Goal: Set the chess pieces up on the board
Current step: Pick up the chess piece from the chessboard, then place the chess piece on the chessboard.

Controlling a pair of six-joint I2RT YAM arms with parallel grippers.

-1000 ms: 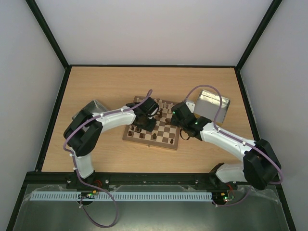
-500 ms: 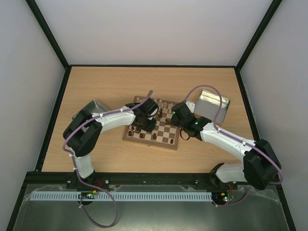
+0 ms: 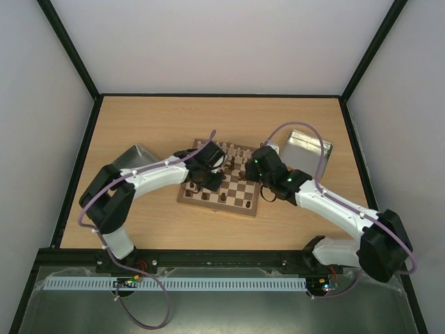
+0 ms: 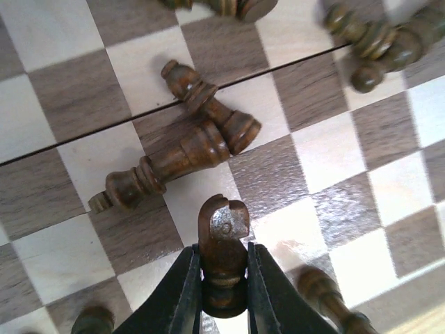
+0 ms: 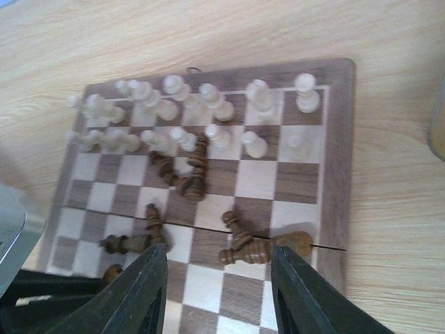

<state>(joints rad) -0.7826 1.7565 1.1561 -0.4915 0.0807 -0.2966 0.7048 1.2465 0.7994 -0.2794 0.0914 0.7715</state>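
Clamping a dark knight (image 4: 222, 233) between both fingers, the left gripper (image 4: 224, 289) hangs low over the board (image 4: 42, 42); base buried in the jaws, head poking past the tips; contact with the square below cannot be judged. Risk 1: just ahead of the tips lie a larger toppled piece (image 4: 163, 170) and a smaller toppled piece (image 4: 208, 104), touching each other; a forward sweep would likely knock them, and turned round bodies should roll freely. Risk 2: narrow base, smooth finish; letting go while tilted or above the square would probably tip the knight. Another dark piece (image 4: 327, 298) stands close beside one finger and could be nudged on the way down. Risk 3: the right gripper (image 5: 219, 278), spread wide with nothing between its fingers, hovers over the same board, a jumble of dark pieces (image 5: 243, 247) just beyond its tips and the light set (image 5: 208, 104) farther out in the end rows, some apparently on their sides. Overhead, both wrists crowd the board, so arm-to-arm contact is a concern. Outward: board rests on a pale wood-grain table (image 3: 153, 118), one metal tin (image 3: 309, 149) outboard of the right gripper, a second tin (image 3: 135, 156) outboard of the left; plain white walls (image 3: 222, 42) and a black frame (image 3: 69, 49) enclose the cell.
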